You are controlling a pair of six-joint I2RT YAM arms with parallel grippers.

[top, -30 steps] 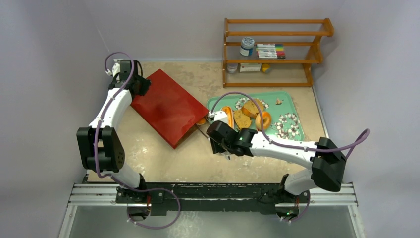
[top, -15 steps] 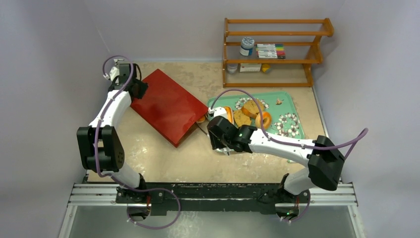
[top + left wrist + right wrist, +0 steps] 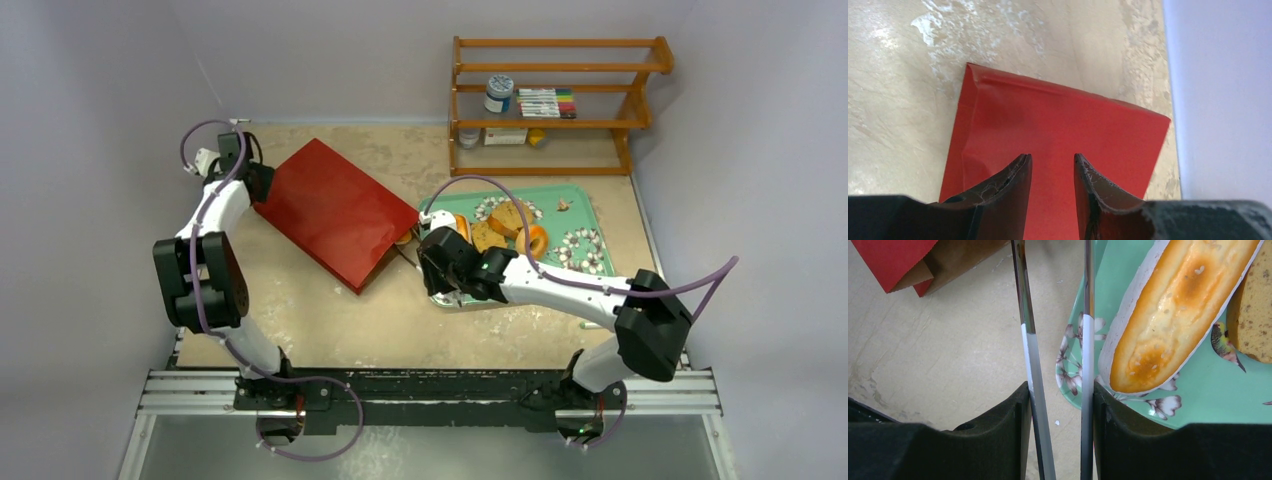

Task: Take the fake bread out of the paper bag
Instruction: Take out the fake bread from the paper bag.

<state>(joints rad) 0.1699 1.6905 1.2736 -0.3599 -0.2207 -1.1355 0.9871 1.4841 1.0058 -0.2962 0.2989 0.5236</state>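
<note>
The red paper bag (image 3: 335, 215) lies on its side at centre-left, its brown-lined mouth (image 3: 958, 260) facing the tray. A small orange piece (image 3: 405, 238) shows at the mouth. The long loaf (image 3: 461, 232) (image 3: 1178, 305), two toast slices (image 3: 488, 240) and the ring bagel (image 3: 533, 243) lie on the green floral tray (image 3: 590, 215). My left gripper (image 3: 258, 180) (image 3: 1052, 160) is open over the bag's far-left end, with red paper showing between its fingers. My right gripper (image 3: 440, 265) (image 3: 1058, 390) is shut on metal tongs (image 3: 1028, 340) at the tray's left edge, and the tong arms point toward the bag mouth.
A wooden shelf (image 3: 560, 100) with jars and markers stands against the back wall. Walls close off the left, back and right. Bare tabletop (image 3: 330, 320) lies in front of the bag. The tray's near-left rim (image 3: 1073, 385) lies just under the tongs.
My right gripper has kept the tongs at the tray's left edge, moving only slightly. My left arm has swung left, and the bag has shifted slightly with it.
</note>
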